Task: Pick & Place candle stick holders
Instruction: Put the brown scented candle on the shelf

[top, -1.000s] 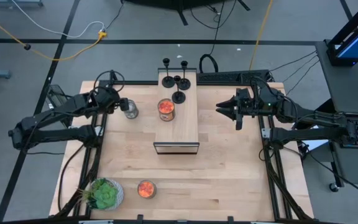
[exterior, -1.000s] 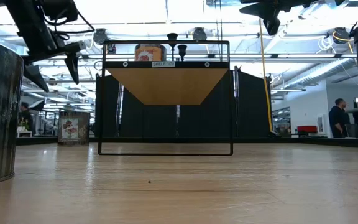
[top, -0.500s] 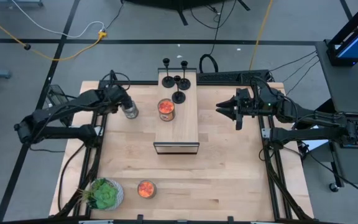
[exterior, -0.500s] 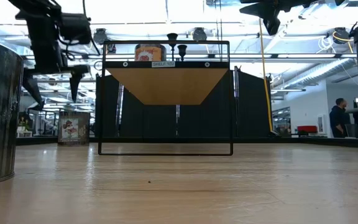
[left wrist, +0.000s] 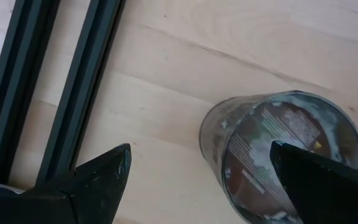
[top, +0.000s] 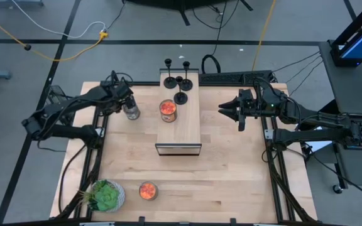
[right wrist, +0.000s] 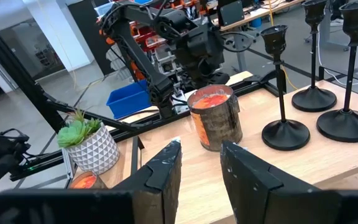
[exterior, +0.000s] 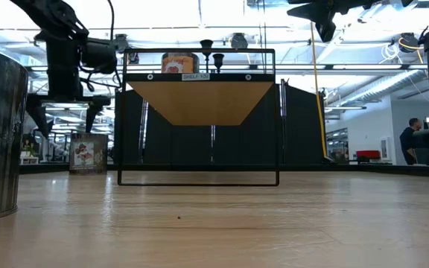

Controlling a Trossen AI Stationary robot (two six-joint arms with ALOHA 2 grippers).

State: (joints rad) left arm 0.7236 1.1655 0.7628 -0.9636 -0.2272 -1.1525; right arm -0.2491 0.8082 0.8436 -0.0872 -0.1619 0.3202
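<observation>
Three black candle stick holders (top: pixel 180 97) (right wrist: pixel 283 102) stand on their round bases at the far end of a small wooden shelf top (top: pixel 180 129). My right gripper (top: pixel 221 112) (right wrist: pixel 201 165) hovers level to the right of the shelf, pointing at them. Its fingers are a little apart with nothing between them. My left gripper (top: pixel 126 105) (exterior: pixel 63 119) hangs wide open, pointing down, over a silver tin (top: pixel 131 113) (left wrist: pixel 281 155) on the table left of the shelf. The tin lies close to one finger (left wrist: pixel 319 180); no touch shows.
An orange candle jar (top: pixel 168 110) stands on the shelf just in front of the holders. A potted succulent (top: pixel 105 195) and a small orange candle (top: pixel 148 190) sit near the table's front left. Black frame rails (left wrist: pixel 61 93) run along the table's left side.
My left gripper has come down and moved toward the tin, tipping to point more steeply down. Its fingers have stayed wide open.
</observation>
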